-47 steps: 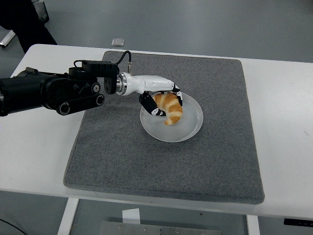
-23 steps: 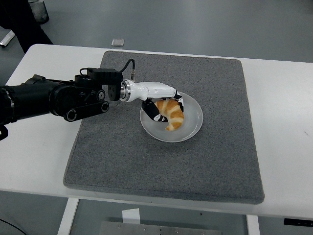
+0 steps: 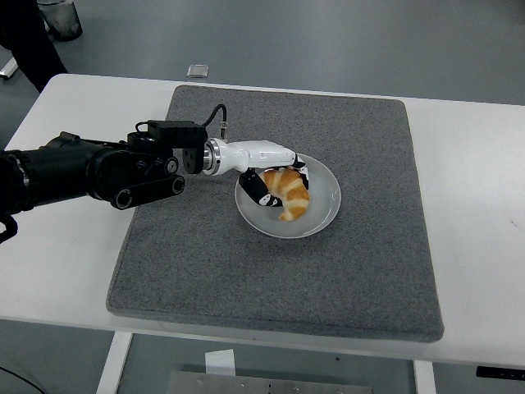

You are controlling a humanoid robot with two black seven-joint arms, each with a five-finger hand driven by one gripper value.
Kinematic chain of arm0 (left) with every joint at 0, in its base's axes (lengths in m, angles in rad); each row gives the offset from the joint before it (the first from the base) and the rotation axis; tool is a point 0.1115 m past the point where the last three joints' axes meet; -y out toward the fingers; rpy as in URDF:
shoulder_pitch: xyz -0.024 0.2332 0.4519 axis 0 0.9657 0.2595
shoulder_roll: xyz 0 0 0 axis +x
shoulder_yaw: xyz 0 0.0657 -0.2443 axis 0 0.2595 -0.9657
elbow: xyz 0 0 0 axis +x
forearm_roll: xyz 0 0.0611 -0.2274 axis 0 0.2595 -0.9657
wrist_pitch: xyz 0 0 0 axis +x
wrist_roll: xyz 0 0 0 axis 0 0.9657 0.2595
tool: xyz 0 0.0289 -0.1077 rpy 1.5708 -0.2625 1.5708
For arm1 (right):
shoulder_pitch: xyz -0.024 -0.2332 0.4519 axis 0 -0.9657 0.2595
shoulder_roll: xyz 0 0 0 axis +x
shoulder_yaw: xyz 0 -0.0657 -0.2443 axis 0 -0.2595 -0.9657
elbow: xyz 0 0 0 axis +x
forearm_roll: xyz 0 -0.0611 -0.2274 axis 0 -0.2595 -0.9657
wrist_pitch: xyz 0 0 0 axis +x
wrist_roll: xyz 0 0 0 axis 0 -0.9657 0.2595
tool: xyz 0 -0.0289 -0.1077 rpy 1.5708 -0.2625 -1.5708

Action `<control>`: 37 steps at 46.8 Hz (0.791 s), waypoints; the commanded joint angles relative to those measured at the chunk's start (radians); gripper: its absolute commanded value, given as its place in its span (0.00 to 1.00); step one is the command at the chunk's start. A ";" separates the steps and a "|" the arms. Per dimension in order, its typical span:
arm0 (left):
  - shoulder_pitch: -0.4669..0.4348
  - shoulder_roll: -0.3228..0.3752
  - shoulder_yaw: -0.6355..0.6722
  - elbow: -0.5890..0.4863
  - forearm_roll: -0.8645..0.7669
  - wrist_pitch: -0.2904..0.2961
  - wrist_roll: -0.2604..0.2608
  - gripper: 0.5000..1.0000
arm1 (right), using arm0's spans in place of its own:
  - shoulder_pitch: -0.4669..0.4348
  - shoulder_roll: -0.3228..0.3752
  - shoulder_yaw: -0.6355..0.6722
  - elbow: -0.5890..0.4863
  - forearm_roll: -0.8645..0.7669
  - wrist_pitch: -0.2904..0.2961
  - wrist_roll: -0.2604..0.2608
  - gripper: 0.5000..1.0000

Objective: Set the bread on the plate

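Observation:
A golden croissant [image 3: 288, 192] lies on the white plate [image 3: 324, 201] in the middle of the grey mat [image 3: 279, 279]. My left hand [image 3: 275, 174], white with black finger pads, reaches in from the left over the plate's left rim. Its fingers curl around the croissant's upper left end and grasp it. The croissant's lower end rests on the plate's surface. The black left forearm [image 3: 90, 168] stretches across the mat's left edge. The right arm does not show.
The grey mat covers most of the white table [image 3: 476, 213]. A small square object [image 3: 198, 71] lies on the floor beyond the table's far edge. A dark figure's leg [image 3: 33, 41] stands at the top left corner.
The left hand and the croissant have moved slightly right and down onto the plate. The forearm has dipped slightly lower.

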 commanded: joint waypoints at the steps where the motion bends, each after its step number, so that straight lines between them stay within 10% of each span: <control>1: 0.000 0.000 0.000 0.000 0.000 0.001 0.000 0.00 | 0.000 0.000 0.000 0.000 0.000 0.000 0.000 0.91; 17: 0.002 0.000 -0.002 0.000 -0.006 0.022 0.000 0.00 | 0.000 0.000 0.000 0.000 0.000 0.000 0.000 0.90; 28: 0.003 0.000 -0.008 -0.003 -0.020 0.028 0.001 0.67 | 0.000 0.000 0.000 0.000 0.000 0.000 0.000 0.90; 37: 0.014 -0.001 -0.015 -0.005 -0.032 0.028 0.001 0.98 | 0.000 0.000 0.000 0.000 0.000 0.000 0.000 0.90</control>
